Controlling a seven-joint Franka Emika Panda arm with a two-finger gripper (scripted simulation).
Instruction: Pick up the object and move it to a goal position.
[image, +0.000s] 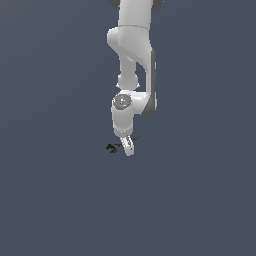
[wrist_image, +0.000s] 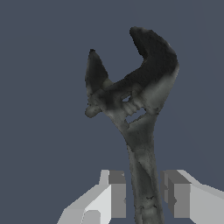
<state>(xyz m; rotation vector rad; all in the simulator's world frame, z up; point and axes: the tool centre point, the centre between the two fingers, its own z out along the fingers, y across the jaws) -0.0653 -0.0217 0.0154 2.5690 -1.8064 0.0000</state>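
— What does the arm (image: 132, 55) look like from outside?

— It hangs straight down from the top of the exterior view, white against a flat grey-blue ground. Its gripper (image: 128, 148) sits at the bottom end, pointing downward.

— And the wrench?

— In the exterior view the wrench (image: 113, 147) is a tiny dark shape right at the fingertips, its black claw end sticking out toward the exterior view's left. A thin dark bit shows on the other side of the fingers too.

— Does the wrist camera show it better?

— Much better. There the wrench (wrist_image: 135, 113) fills the picture: a dark, worn handle running up to an open C-shaped head with a small adjusting screw below it.

— Where is the handle relative to the fingers?

— It passes between the two white fingers (wrist_image: 109, 197) of the gripper (wrist_image: 144, 197), with the head well beyond the tips.

— Is it clamped?

— The jaws stand parted. A narrow gap shows on the left side of the handle, but the right finger visibly touches it. It reads as gripped rather than released.
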